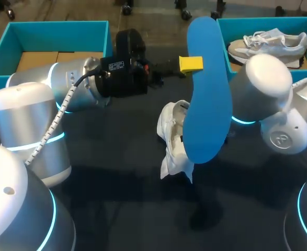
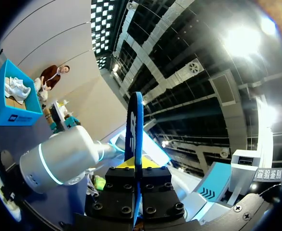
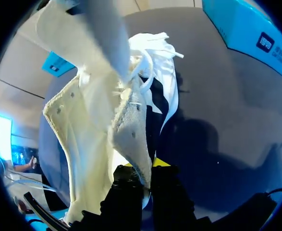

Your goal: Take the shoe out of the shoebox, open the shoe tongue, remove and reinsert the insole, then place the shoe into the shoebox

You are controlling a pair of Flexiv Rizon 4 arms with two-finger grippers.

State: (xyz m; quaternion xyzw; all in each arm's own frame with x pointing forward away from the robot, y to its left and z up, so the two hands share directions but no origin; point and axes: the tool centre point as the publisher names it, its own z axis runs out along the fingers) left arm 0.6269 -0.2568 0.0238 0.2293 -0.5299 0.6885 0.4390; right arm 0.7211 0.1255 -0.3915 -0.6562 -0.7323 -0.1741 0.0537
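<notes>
**Status: insole out, shoe held off-box**

L arm enters from the desk's left side. Left claw (image 1: 191, 64) (image 2: 136, 166) is pinched tight on the blue insole (image 1: 208, 104) (image 2: 134, 130), both yellow tips against its two faces. The insole is clear of the shoe and stands roughly upright, seen edge-on in the L wrist view. It sits over mid-desk toward the far edge.

R arm enters from the right side. Right claw (image 3: 140, 174) is closed on a grey-lined flap at the opening of the white shoe (image 1: 173, 137) (image 3: 107, 110). The exact part can't be told. The shoe hangs w/ laces loose, just beside and partly behind the insole, approx. mid-desk. Contact w/ the desk (image 1: 122, 172) can't be told. The R claw itself is hidden in the head view.

Shoeboxes: left shoebox (image 1: 59, 29) is at the far-left corner, w/ brown card showing inside. Right shoebox (image 1: 237, 26) is at the far-right corner and holds a second shoe (image 1: 268, 44), grey/white, sitting upright on its sole. Neither box holds the white shoe.
</notes>
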